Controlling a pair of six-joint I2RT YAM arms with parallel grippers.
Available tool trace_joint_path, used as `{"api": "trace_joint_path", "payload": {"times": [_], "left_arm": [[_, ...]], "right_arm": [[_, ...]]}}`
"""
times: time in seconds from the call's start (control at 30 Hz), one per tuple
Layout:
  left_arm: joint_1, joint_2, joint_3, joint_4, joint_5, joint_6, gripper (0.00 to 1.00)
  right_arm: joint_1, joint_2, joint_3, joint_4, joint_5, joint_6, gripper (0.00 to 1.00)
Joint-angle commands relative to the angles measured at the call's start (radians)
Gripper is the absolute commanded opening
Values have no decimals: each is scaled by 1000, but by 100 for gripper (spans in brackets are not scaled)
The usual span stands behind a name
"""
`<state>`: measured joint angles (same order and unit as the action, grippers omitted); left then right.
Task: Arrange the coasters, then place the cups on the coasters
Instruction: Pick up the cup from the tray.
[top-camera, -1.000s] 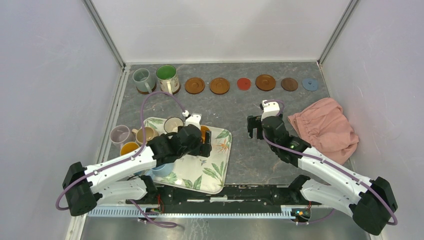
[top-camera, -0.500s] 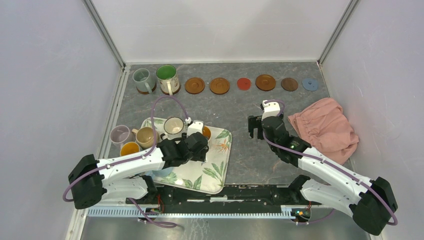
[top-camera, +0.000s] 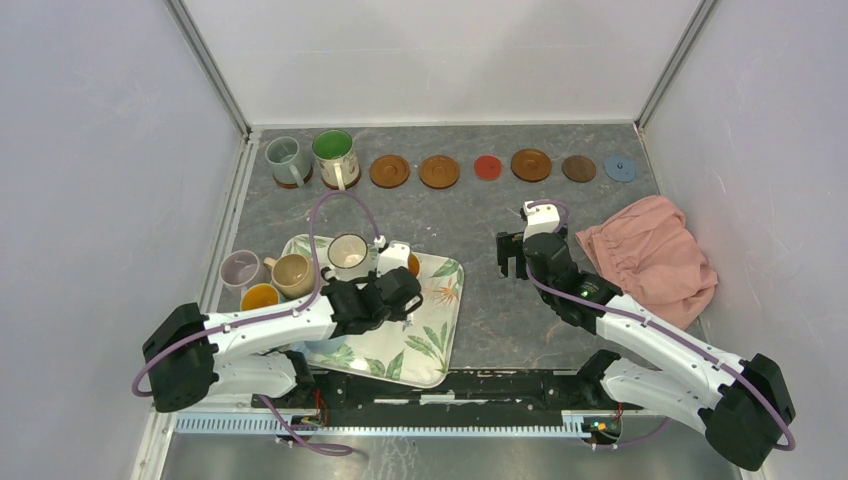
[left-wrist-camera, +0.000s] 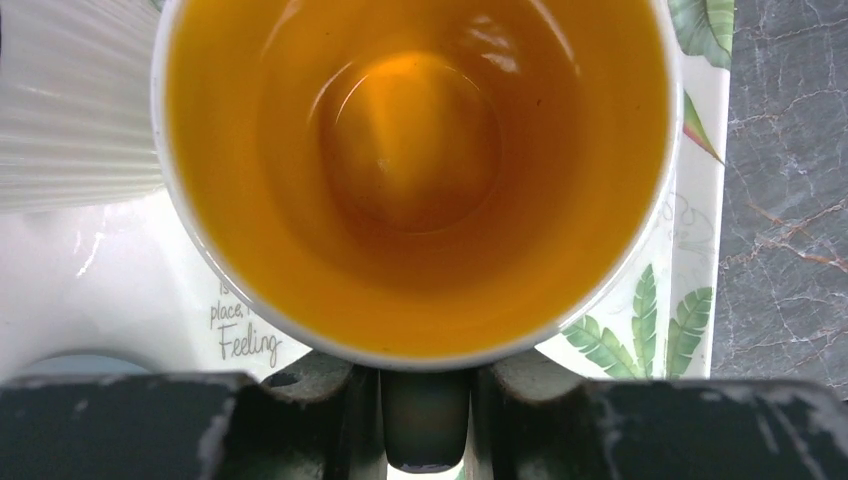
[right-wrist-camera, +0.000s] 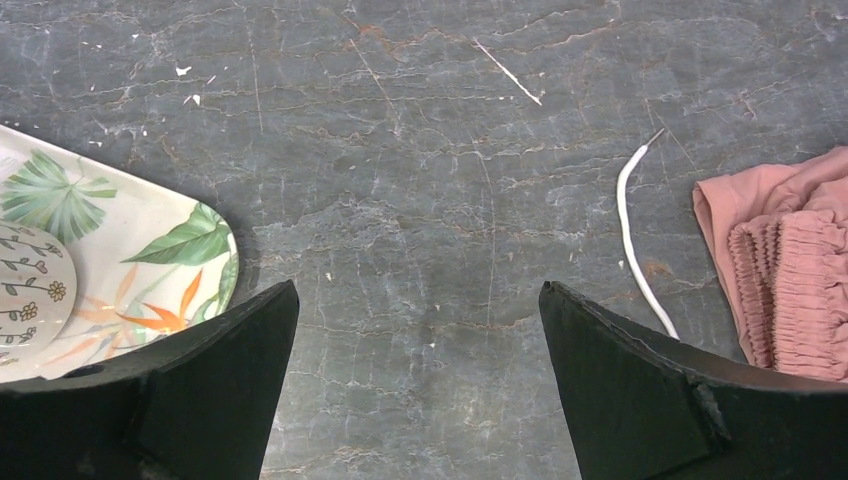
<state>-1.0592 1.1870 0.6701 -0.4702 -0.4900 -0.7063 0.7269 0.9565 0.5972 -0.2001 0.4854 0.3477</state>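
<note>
- My left claw (top-camera: 400, 287) is over the leaf-print tray (top-camera: 440, 350), closed on the handle of the orange-inside cup (top-camera: 412, 264), which stands near the tray's far right corner.
- The tray's right edge lies just beyond that cup, with bare table (top-camera: 470, 215) past it.
- A wide strip of table is open between the tray and the far row of coasters (top-camera: 439, 171).
- In that row, six coasters are bare. The two leftmost carry the grey-green cup (top-camera: 285, 156) and the floral cup (top-camera: 335, 155).
- My right claw (top-camera: 512, 255) hangs with its jaws spread wide over bare table, between the tray's right edge and the pink cloth (top-camera: 650, 260).
- Only the left wrist view shows the grip: the handle sits pinched between the fingers (left-wrist-camera: 320, 385), and the cup's orange inside (left-wrist-camera: 415, 170) fills the frame.
- That view also shows a ribbed white cup (left-wrist-camera: 70, 100) just beside it, which the arm partly hides from above.
- The right wrist view picks out a thin white strip (right-wrist-camera: 635, 230) lying on the table near the cloth. I cannot make it out from above.
</note>
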Motion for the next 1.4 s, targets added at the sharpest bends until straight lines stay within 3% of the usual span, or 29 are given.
{"api": "trace_joint_path", "payload": {"times": [0.0,0.13,0.57,0.83,1.37], "left_arm": [[-6,6,25,38,-51,-4,15],[-9,17,49,37,-55,19,2],[-16,-1,166,64,-127,67,2],[3,139,322,84,-206,146,2],[320,478,740,198,-90,329,2]], "right_arm": [[5,-15,23,8,41,-20,98],[6,-9,23,15,44,-28,98],[5,6,38,26,36,-42,98],[5,11,91,1,27,-48,98],[-1,-41,115,-29,44,-72,98]]}}
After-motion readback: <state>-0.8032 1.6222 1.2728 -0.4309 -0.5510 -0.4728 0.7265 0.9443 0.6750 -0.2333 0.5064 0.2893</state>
